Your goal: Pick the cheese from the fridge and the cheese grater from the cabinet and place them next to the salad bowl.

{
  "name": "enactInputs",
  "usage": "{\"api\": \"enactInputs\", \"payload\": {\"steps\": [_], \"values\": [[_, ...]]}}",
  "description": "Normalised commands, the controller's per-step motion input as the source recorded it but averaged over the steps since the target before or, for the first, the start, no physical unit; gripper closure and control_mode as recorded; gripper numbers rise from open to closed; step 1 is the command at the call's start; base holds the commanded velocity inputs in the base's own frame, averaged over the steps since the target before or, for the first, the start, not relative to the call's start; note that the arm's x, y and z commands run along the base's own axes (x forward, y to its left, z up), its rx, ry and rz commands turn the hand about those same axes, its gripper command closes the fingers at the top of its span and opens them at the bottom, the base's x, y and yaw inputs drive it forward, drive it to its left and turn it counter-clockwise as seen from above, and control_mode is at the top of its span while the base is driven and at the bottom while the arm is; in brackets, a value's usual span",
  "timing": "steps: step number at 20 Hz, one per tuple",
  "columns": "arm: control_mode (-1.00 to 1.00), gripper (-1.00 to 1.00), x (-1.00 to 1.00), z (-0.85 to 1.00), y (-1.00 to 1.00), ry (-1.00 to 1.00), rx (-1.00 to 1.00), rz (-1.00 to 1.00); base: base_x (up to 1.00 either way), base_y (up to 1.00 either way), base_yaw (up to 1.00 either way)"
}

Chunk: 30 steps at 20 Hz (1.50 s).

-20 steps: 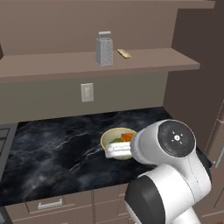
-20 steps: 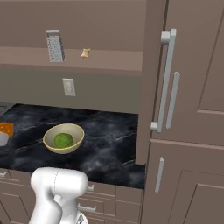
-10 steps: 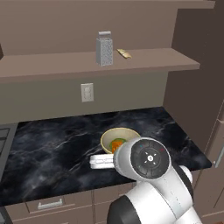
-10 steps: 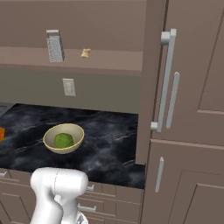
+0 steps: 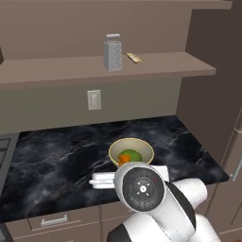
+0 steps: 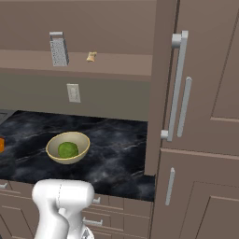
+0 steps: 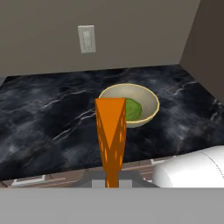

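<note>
The claw (image 7: 112,181) is clamped on the cheese (image 7: 111,131), whose long axis points toward the salad bowl (image 7: 146,114) near the middle of the tabletop's depth. The left base view adds the cheese grater (image 5: 112,55) upright on the cabinet (image 5: 160,66) shelf.

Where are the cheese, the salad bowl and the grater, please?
cheese (image 7: 111,131), hand view, its orange face.
salad bowl (image 6: 82,139), right base view, its cream rim.
grater (image 5: 112,57), left base view, its grey front.

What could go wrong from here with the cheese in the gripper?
1. The cheese is pinched only at its narrow end; it may slip out early.
2. In the hand view it lines up with the salad bowl; a release there might drop it inside.
3. The cheese grater sits on the cabinet shelf, a high reach.
</note>
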Motion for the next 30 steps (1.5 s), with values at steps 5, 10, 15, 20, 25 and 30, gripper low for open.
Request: {"api": "enactInputs", "payload": {"steps": [5,10,15,20,25,30], "values": [[-1.0,1.0,0.0,-0.45,0.0,-0.12,0.0,0.0,0.0,0.0,0.0],[-1.0,1.0,-0.02,-0.42,-0.01,-0.22,0.0,0.0,0.0,0.0,0.0],[-1.0,1.0,0.0,-0.08,-0.03,-0.32,-0.02,0.0,0.0,0.0,0.0],[-1.0,1.0,0.0,-0.05,-0.15,0.0,0.11,0.0,0.0,0.0,0.0],[-1.0,1.0,0.07,-0.17,-0.25,0.0,0.08,0.0,0.0,0.0,0.0],[-1.0,1.0,0.07,-0.34,-0.02,0.0,0.0,0.0,0.0,0.0,0.0]]}}
